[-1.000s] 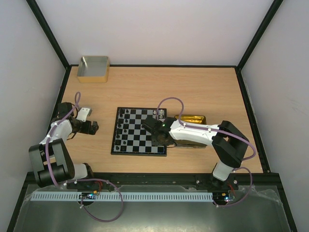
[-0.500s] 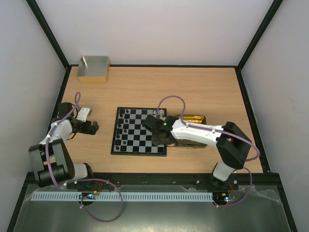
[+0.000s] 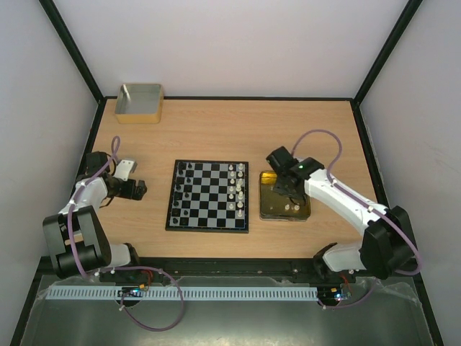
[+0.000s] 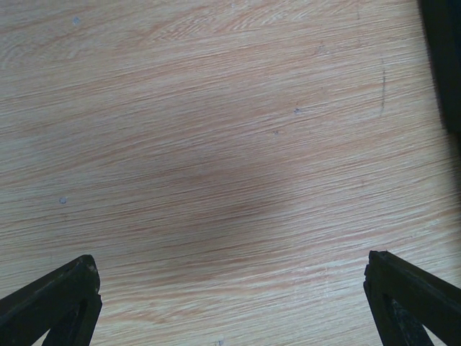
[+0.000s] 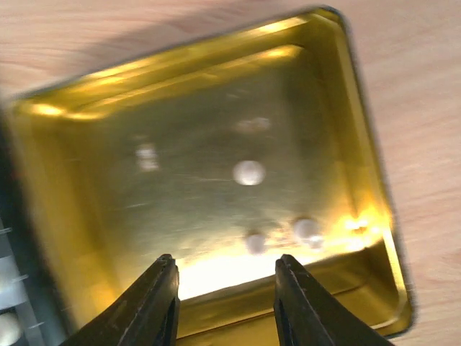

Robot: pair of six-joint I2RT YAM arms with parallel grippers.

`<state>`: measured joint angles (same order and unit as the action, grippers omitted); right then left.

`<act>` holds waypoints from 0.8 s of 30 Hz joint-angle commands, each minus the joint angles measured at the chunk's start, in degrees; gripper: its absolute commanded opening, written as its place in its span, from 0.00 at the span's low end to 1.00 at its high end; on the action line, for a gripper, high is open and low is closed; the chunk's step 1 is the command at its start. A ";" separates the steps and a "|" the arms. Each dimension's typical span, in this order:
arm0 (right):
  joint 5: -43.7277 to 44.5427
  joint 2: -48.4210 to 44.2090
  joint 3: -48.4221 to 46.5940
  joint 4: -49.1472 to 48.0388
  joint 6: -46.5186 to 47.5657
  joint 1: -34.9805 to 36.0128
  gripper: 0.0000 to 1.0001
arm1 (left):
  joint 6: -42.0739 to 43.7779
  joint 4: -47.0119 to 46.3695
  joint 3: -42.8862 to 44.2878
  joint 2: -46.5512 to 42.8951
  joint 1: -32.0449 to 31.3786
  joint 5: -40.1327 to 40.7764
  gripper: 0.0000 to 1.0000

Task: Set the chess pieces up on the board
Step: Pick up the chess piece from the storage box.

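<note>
Right claw (image 5: 225, 267) is hovering part-open, gripping nothing, over gold tin (image 5: 358, 108) holding few cream chess pieces (image 5: 249, 172). The board (image 3: 209, 196) is sitting just left of tin. Left claw (image 4: 230, 263) is gaping wide over desk (image 4: 216, 144), left of board.

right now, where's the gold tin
In the top view the gold tin lies just right of the chessboard, beneath the right gripper.
</note>
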<state>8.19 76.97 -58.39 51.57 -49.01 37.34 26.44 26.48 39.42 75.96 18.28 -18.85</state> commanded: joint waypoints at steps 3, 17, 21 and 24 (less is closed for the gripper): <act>-0.12 -1.93 8.63 -0.42 3.94 -7.92 0.36 | 0.55 1.60 2.51 2.19 -0.18 0.66 0.99; -3.73 -2.17 13.59 -4.86 4.80 -13.13 0.36 | 0.81 2.00 3.39 2.38 -0.35 0.83 0.99; -5.41 -2.07 14.95 -6.41 3.15 -13.43 0.36 | 0.96 2.32 3.53 2.13 -0.45 0.79 1.00; -6.07 -1.91 16.08 -7.78 2.26 -13.44 0.35 | 1.15 2.45 3.72 1.83 -0.46 1.06 0.99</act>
<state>2.96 75.75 -44.23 45.65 -45.06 24.27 26.65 27.31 41.50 78.32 18.15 -17.98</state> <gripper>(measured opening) 0.357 0.995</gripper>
